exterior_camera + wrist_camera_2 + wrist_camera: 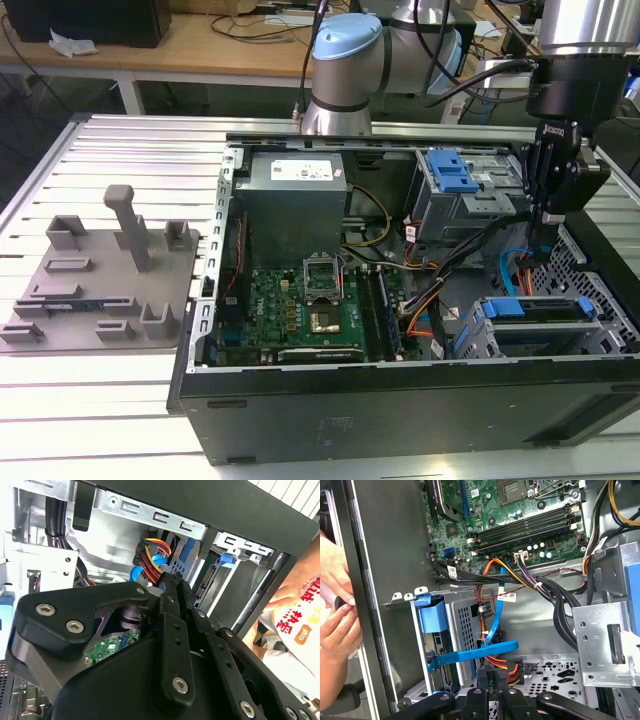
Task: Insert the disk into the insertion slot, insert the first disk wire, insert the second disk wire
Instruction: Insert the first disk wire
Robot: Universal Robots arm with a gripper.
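**Disk home in its bay, cables crowd the pincer**

The disk (540, 308), with its blue carrier showing, lies inside the insertion slot (478, 340) at the exterior view's lower right. It sits within the open computer case (400, 410) on the bench (110, 400). Your pincer (548, 252) hangs nose-down just behind that cage. In the first wrist view its fingers (486, 676) are drawn nearly together with a small gap between them. The tips sit right by the black plug of the red, orange and yellow wire bundle (512, 667). Whether they actually pinch the plug cannot be told.

The likeliest trouble is a snag. The blue cable (492, 647) crosses the cage mouth just beside the fingertips, so a sideways drift could hook it or drag it. A plug that meets the disk's rear edge off-square could jam or bend a contact. The black cable bundles (555, 595) close by leave you little room to correct. Mind too the person's hand (335, 625) resting at the case wall (385, 555); a wide swing out of the case would pass close to it.
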